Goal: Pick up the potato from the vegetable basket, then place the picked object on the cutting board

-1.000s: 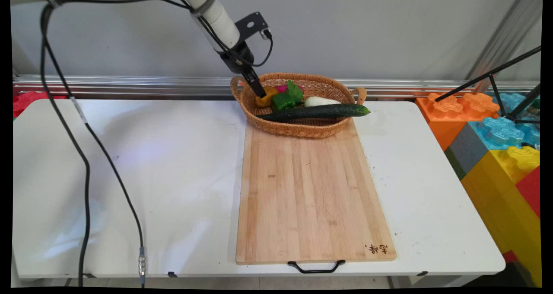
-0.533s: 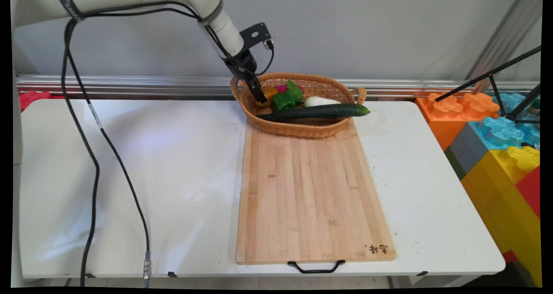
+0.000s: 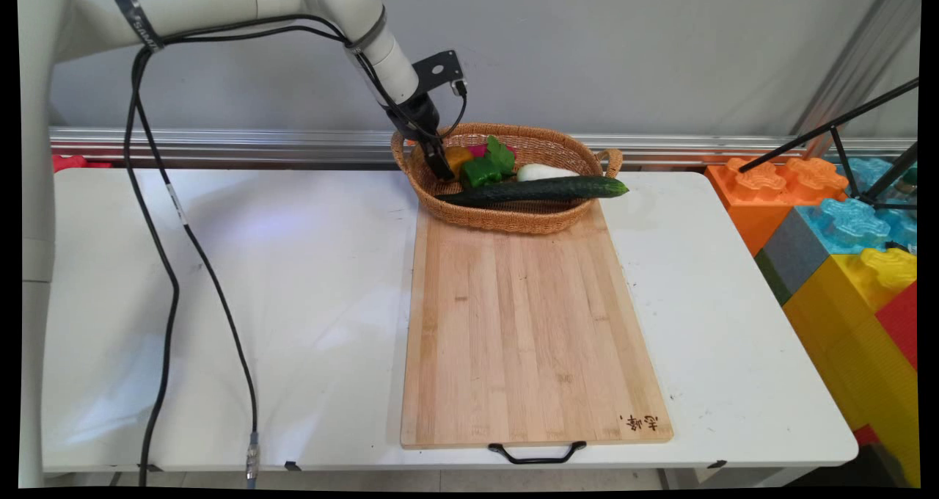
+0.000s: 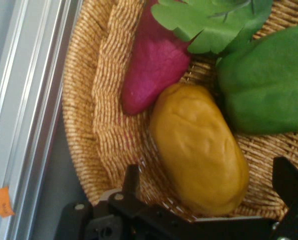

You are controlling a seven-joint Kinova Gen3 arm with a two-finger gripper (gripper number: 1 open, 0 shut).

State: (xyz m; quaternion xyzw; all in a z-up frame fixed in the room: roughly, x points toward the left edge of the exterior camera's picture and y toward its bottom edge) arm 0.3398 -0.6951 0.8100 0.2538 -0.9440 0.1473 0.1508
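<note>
A long wooden cutting board (image 3: 524, 330) lies on the white bench (image 3: 293, 301), its black handle nearest me. At its far end sits a wicker basket (image 3: 513, 216) with a cucumber (image 3: 539, 188) across the front, a green pepper (image 3: 480, 170) and something white (image 3: 543, 171) behind. The hand (image 3: 442, 169) reaches down into the basket's left end, fingers (image 4: 288, 182) spread apart on either side of a yellow potato (image 4: 198, 150), a magenta piece (image 4: 156, 62) just beyond.

Even, bright light falls from above. The white table (image 3: 293, 301) shows soft pale glare patches on its left half and faint shadows near the cables (image 3: 169, 279). The basket (image 3: 513, 220) casts a weak shadow to its right. The hand view is slightly soft, with the yellow potato (image 4: 198, 155) evenly lit.
</note>
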